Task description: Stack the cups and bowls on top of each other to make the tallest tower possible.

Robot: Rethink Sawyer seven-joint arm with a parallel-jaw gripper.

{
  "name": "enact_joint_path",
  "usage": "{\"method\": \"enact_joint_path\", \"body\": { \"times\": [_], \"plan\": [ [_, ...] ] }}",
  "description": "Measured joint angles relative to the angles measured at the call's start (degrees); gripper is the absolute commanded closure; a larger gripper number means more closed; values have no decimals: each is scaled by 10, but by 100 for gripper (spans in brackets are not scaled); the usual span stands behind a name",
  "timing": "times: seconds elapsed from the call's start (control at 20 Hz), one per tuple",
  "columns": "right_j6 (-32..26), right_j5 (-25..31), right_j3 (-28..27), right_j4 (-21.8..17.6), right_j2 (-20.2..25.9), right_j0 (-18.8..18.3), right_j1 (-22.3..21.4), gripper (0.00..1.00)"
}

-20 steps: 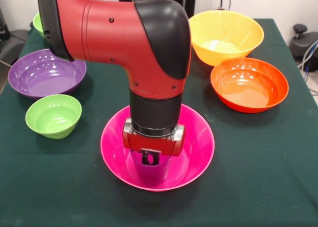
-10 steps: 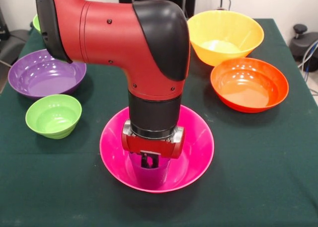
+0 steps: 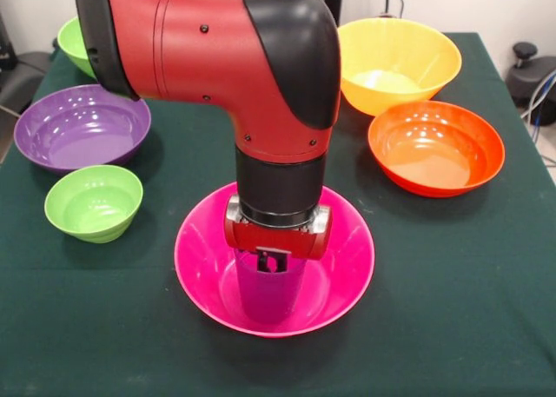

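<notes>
A large pink bowl (image 3: 349,262) sits at the table's near middle. Inside it a purple ribbed cup (image 3: 265,294) stands upright. My gripper (image 3: 272,262) hangs straight down over the cup's mouth, its red and black wrist hiding the cup's rim and the bowl's far side. Whether it holds the cup does not show. A purple bowl (image 3: 76,129) and a small green bowl (image 3: 94,202) lie to the left. On the right are a yellow-orange bowl (image 3: 396,62) and an orange-red bowl (image 3: 436,148). Part of another green bowl (image 3: 71,43) peeks out behind the arm at the back left.
The thick red arm (image 3: 217,58) crosses the upper left of the view and hides the table behind it. A dark green cloth (image 3: 452,310) covers the table. Black gear (image 3: 532,71) stands off the table's right edge.
The arm has risen a little and shifted slightly right. More of the purple cup's wall shows below the gripper. The cup stays in the pink bowl.
</notes>
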Motion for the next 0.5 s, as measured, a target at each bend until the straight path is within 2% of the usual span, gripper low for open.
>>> {"method": "enact_joint_path", "body": {
  "times": [0.5],
  "plan": [
    [0, 0, 15, 0, -1, 4, -5, 100]
  ]
}}
